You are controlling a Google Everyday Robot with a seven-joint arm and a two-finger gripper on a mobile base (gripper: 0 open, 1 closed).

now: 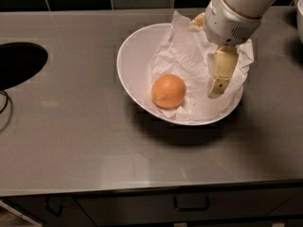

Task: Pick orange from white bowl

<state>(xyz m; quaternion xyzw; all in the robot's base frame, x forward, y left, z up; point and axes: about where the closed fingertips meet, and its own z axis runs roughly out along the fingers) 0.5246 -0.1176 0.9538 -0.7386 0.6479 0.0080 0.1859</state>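
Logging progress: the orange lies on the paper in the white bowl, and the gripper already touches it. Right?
No. In the camera view the gripper hangs over the white bowl, apart from the orange, not touching it. The orange does lie on the paper.

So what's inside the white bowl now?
The orange sits on crumpled white paper lining the white bowl; the gripper hangs beside the orange. Anything under the paper is hidden.

Glossy white bowl [135,65], crumpled matt paper [189,56], faintly dimpled orange [168,91]. The smooth, cream, plastic-looking gripper [216,90] hangs at the orange's 3 o'clock. Brushed metal counter [71,136].
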